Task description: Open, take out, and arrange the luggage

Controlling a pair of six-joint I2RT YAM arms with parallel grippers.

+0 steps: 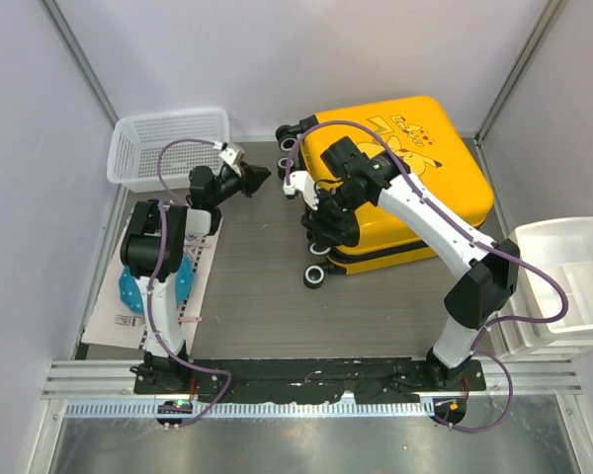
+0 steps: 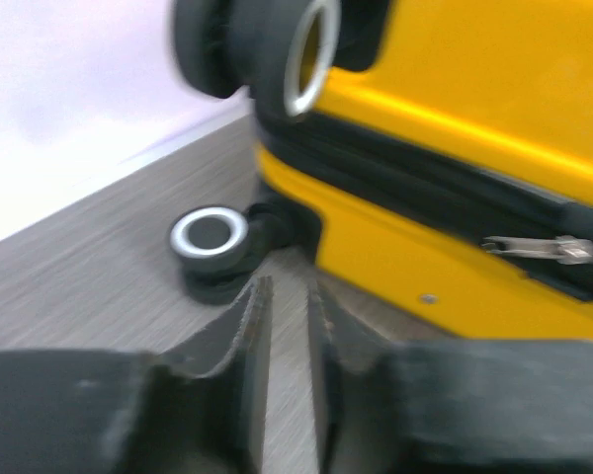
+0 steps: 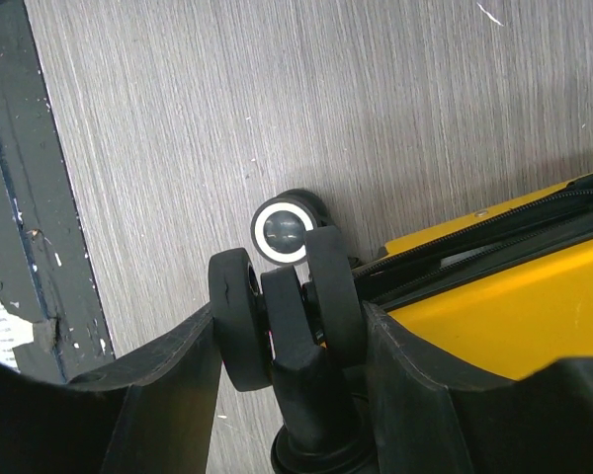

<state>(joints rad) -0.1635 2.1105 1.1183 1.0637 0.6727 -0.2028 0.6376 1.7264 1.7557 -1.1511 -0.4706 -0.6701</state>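
Observation:
The yellow luggage (image 1: pixel 455 168) lies flat at the middle right of the table, its black wheels pointing left. My right gripper (image 1: pixel 319 225) is shut on a twin wheel (image 3: pixel 232 316) at the case's near-left corner, one finger pressed on each side of it. Below that wheel, another wheel with a silver ring (image 3: pixel 284 229) rests on the table. The black zip band runs along the yellow shell (image 3: pixel 514 316). My left gripper (image 1: pixel 260 178) hovers left of the case, aimed at it. Its fingers (image 2: pixel 289 288) stand a narrow slit apart with nothing between them. The luggage (image 2: pixel 455 109) and a silver zip pull (image 2: pixel 553 247) lie just ahead.
A white mesh basket (image 1: pixel 168 143) stands at the back left. White drawer bins (image 1: pixel 568 276) stand at the right edge. A blue object (image 1: pixel 133 291) lies on a paper sheet by the left arm's base. Walls close in the back and both sides.

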